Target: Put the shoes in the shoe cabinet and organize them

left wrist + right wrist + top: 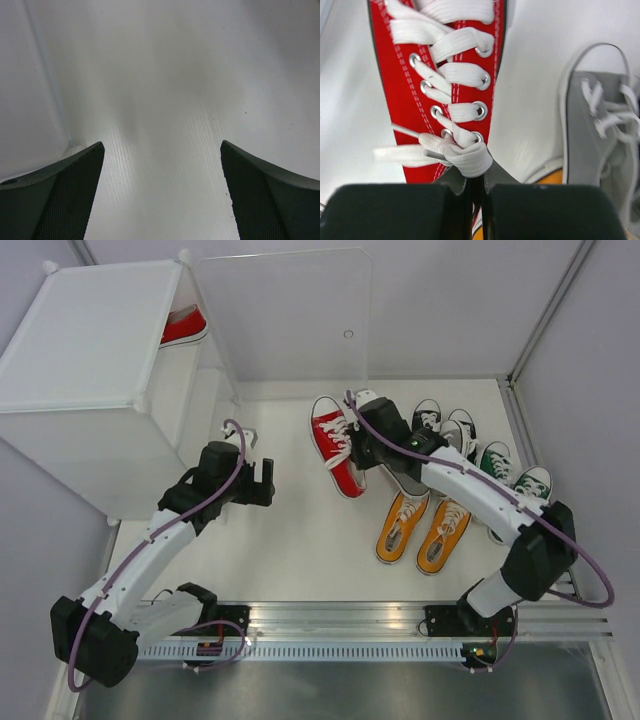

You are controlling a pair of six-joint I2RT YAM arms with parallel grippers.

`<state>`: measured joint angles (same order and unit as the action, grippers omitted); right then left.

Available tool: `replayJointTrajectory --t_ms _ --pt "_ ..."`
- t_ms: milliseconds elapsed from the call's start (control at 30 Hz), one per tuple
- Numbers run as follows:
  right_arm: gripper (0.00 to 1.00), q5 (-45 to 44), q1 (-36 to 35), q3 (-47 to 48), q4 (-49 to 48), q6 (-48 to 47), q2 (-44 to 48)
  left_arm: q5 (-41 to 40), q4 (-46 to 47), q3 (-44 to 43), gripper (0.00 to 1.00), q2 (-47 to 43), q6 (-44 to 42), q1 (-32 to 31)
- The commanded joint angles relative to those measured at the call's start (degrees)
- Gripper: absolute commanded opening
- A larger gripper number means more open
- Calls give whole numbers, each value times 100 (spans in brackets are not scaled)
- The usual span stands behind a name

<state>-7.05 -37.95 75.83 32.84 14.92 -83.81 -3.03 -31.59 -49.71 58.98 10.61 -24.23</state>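
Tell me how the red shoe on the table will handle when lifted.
The red shoe is probably light. The right gripper pinches soft fabric by the laces, so it may flex; held at one end, the toe likely droops.

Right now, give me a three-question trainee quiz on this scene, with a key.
1. True or false: the left tool holds a shoe.
2. Pick one: the right tool is shut on a shoe of which colour? A red, B grey, C orange.
3. How many shoes show inside the cabinet?
Key: 1 false, it is open and empty. 2 A, the red shoe. 3 one, the shelved shoe, also red.
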Motion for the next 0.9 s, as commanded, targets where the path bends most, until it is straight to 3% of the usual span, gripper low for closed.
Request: replayJointTrajectory --t_ms 0,133,233,367,467,500,600,700,867 --pt "1 870 -10 834 -875 -656 -748 -189 145 23 100 8 -94 -3" --pt "1 1609 -28 1477 -1034 -1131 -2161 -207 145 23 100 8 -86 -3" --pt "1 1979 -63 2293 -623 -1421 -3207 -181 145 23 100 34 -86 -3" --pt "1 2146 -89 2849 -638 -1448 -4037 -137 145 23 100 43 -86 -3" --pt "28 2111 -98 3034 -665 -1439 -4266 -76 162 14 100 52 -86 -12" --pt "43 2094 -98 3069 -656 -1439 -4266 -49 162 14 100 52 -86 -3" --pt "68 2006 -98 2912 -665 -1439 -3986 39 162 23 100 78 -86 -3" --pt "81 1734 -89 2544 -709 -1439 -3433 179 180 23 100 131 -130 -3" --pt "91 944 -98 1831 -630 -1010 -2045 276 154 -91 100 315 -33 -90"
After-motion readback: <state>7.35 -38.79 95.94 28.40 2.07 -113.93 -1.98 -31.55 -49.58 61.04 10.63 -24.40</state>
